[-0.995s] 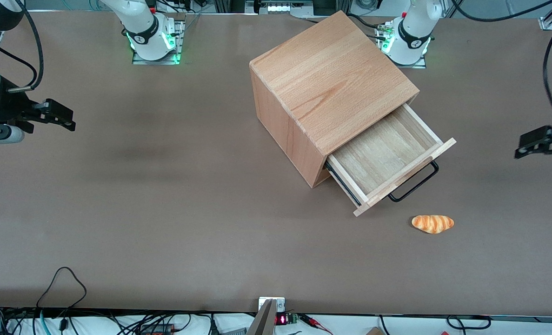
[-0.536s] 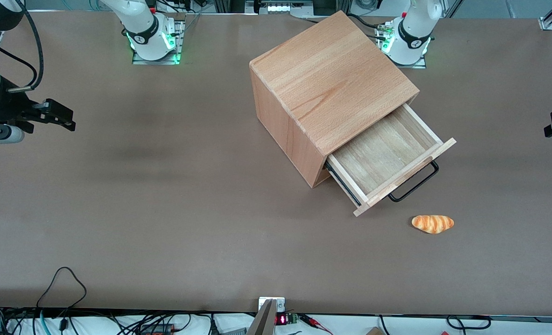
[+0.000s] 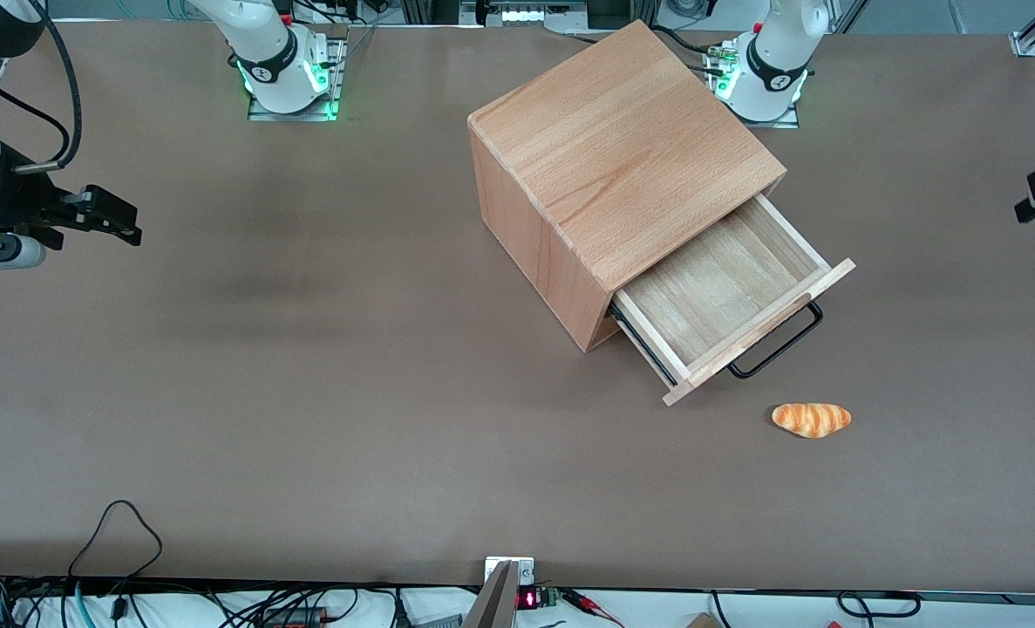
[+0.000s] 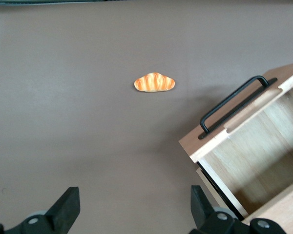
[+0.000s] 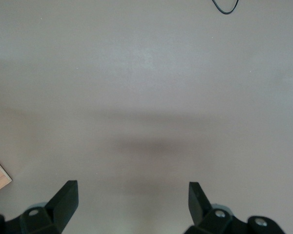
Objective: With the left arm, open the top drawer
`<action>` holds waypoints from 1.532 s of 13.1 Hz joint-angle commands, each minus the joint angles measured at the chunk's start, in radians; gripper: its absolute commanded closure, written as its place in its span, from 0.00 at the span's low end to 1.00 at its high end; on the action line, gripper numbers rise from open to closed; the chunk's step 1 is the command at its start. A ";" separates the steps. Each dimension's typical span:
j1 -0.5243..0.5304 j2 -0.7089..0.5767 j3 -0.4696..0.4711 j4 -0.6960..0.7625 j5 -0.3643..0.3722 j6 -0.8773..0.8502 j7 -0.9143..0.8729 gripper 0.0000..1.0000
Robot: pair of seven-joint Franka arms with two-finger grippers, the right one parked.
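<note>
**Top drawer standing open, gripper apart**

Top drawer [image 3: 719, 295] sitting pulled out of the beech cabinet [image 3: 626, 166], black bar handle [image 3: 779, 344] untouched; gripper [image 4: 132, 210] hanging above bare table [image 3: 308, 392] toward the working arm's end, fingers spread wide, holding nothing; bread roll [image 3: 811, 419] lying near the handle.

The front view looks down on the whole table [image 3: 308, 392] from high. The left wrist view looks down past the gripper [image 4: 132, 209]; both share the top drawer [image 3: 726, 296] and bread roll [image 3: 812, 419].
</note>
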 commanded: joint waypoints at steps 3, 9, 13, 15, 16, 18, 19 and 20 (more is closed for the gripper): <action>-0.029 -0.206 -0.001 -0.299 -0.025 0.134 -0.008 0.00; -0.059 -0.239 0.007 -0.368 -0.023 0.169 0.020 0.00; -0.049 -0.228 0.007 -0.365 -0.025 0.134 0.067 0.00; -0.046 -0.218 0.007 -0.356 -0.023 0.138 0.052 0.00; -0.046 -0.213 0.007 -0.353 -0.023 0.140 0.046 0.00; -0.043 -0.207 0.007 -0.349 -0.021 0.142 0.061 0.00; -0.043 -0.205 0.007 -0.347 -0.021 0.142 0.067 0.00; -0.043 -0.205 0.007 -0.345 -0.017 0.142 0.067 0.00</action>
